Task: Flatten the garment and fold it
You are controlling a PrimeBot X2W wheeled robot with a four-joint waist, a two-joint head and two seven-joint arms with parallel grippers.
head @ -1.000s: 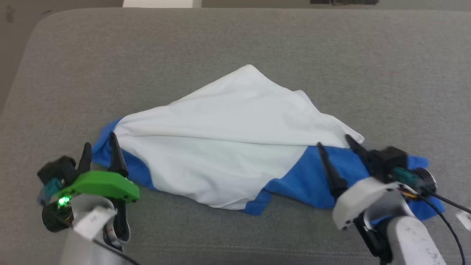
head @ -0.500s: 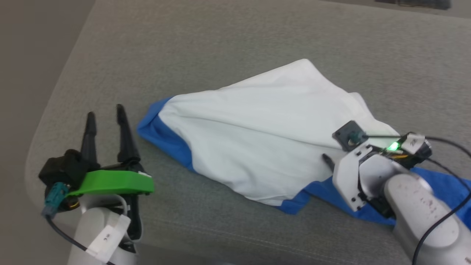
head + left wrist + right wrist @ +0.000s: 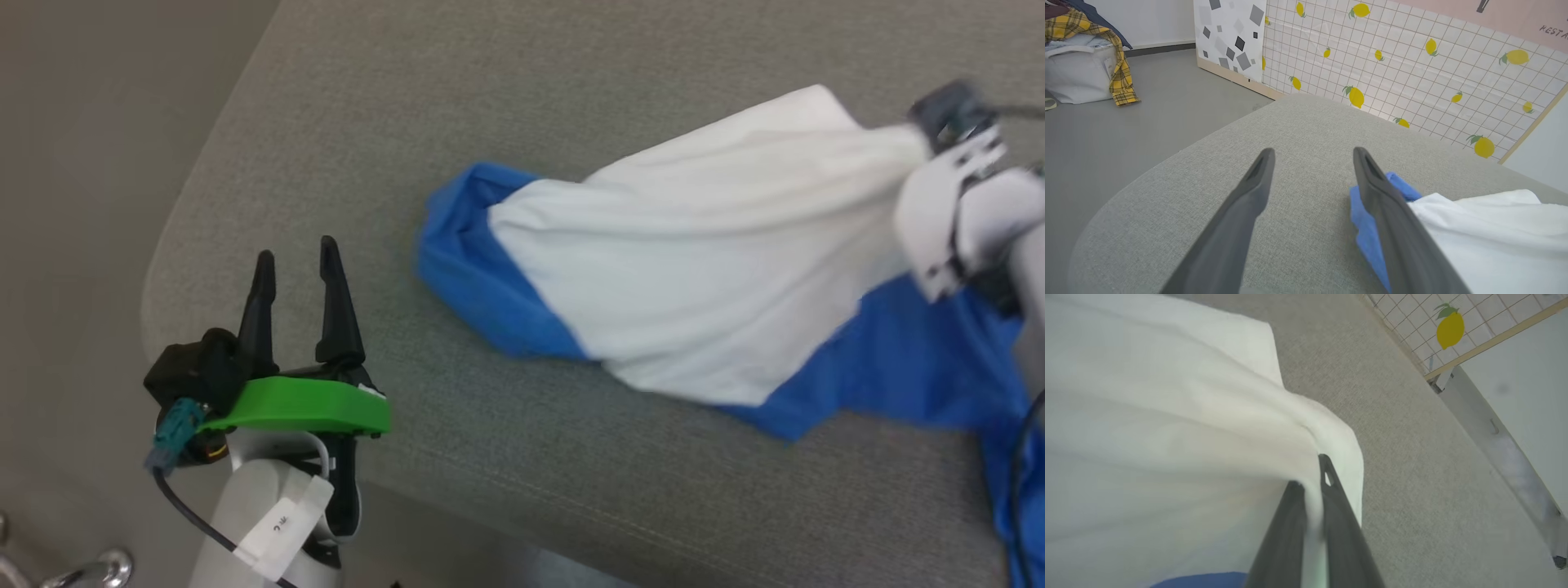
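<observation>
The garment (image 3: 702,269), a white T-shirt with royal-blue sleeves, lies bunched on the grey cushion (image 3: 392,106); its blue end (image 3: 1367,228) points toward my left arm. My right gripper (image 3: 1311,473) is shut on a fold of the garment's white cloth (image 3: 1167,437), which is pulled taut and lifted at the head view's right edge, where the gripper's pale wrist (image 3: 947,212) shows. My left gripper (image 3: 295,253) stands open over the cushion's near left corner, nothing between its fingers (image 3: 1249,200), left of the blue end and apart from it.
The cushion's rounded left edge (image 3: 175,245) drops to a grey floor (image 3: 1126,122). A lemon-patterned panel (image 3: 1412,65) stands behind the cushion. A white bag with a plaid cloth (image 3: 1090,61) sits on the floor far left.
The camera has swung left. My right gripper has shut on the white cloth and raised it up and away. The left gripper now stands clear of the blue end.
</observation>
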